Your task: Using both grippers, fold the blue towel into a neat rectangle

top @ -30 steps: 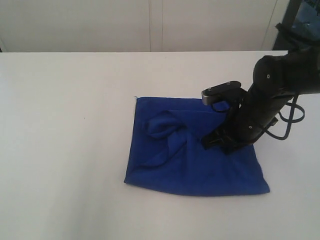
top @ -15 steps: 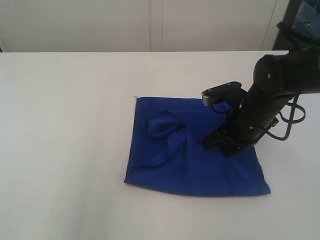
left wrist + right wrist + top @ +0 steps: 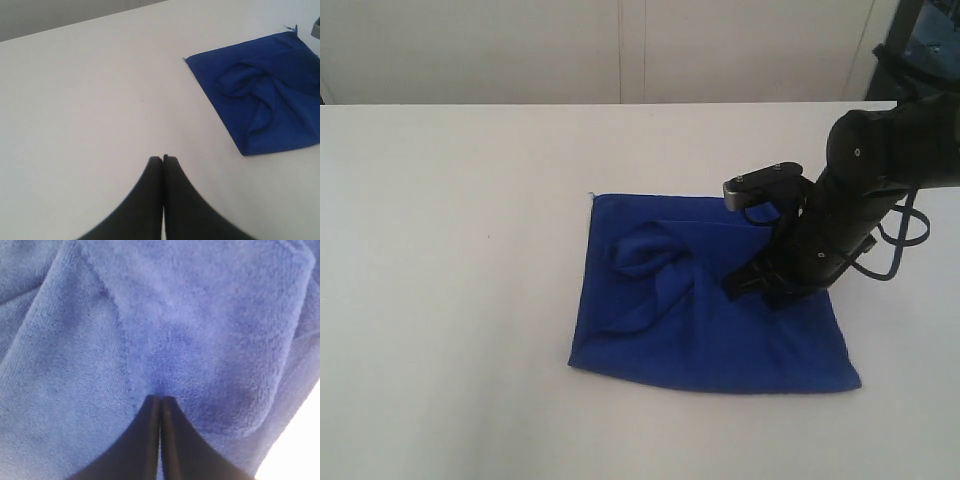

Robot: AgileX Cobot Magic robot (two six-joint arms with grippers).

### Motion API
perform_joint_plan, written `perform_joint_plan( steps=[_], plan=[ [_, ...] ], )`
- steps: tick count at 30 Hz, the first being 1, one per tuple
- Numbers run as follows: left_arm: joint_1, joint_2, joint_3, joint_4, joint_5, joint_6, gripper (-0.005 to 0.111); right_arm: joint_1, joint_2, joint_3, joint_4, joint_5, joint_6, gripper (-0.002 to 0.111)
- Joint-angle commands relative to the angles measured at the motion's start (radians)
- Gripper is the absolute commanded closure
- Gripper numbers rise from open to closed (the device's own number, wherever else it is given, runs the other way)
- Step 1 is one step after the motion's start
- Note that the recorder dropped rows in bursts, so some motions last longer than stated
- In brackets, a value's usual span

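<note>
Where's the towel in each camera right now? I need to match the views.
Exterior: towel at centre, slightly right and low.
Left wrist: in the picture's upper right corner, cut by the edge.
Right wrist: fills almost the whole picture.
Shared landmark: its crumpled ridge, in exterior and left wrist; right wrist too close to tell.

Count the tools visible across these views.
2. The left tool hangs shut over the table, away from the blue towel; the right tool, shut, has its tips against the towel.
</note>
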Motion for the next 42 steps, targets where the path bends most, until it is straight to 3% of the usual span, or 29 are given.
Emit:
perform_joint_plan(
  steps=[1, 5, 10, 12, 16, 19, 20, 42],
  plan=[
    [-0.007, -0.005, 0.005, -0.002, 0.004, -0.001, 0.107, 0.001, -0.003, 0.004, 0.003, -0.003, -0.004, 0.108],
    [-0.007, -0.005, 0.005, -0.002, 0.004, -0.001, 0.107, 0.001, -0.003, -0.012, 0.010, 0.042, 0.012, 0.106],
    [-0.007, -0.005, 0.005, -0.002, 0.004, -0.001, 0.107, 0.001, 0.014, -0.009, 0.011, 0.028, 0.018, 0.086],
    [-0.007, -0.005, 0.005, -0.002, 0.004, -0.001, 0.107, 0.001, 0.015, -0.009, 0.013, 0.018, 0.020, 0.083],
    [-0.007, -0.005, 0.005, -0.002, 0.004, -0.001, 0.107, 0.001, 0.022, -0.009, 0.013, 0.016, 0.022, 0.084],
    [-0.007, -0.005, 0.005, -0.002, 0.004, -0.001, 0.107, 0.001, 0.019, -0.009, 0.013, 0.007, 0.022, 0.099],
    [-0.007, -0.005, 0.005, -0.002, 0.004, -0.001, 0.107, 0.001, 0.017, -0.009, 0.013, 0.004, 0.022, 0.109],
    [-0.007, -0.005, 0.005, -0.002, 0.004, -0.001, 0.107, -0.001, -0.166, -0.011, -0.067, 0.060, 0.047, 0.108]
  ],
)
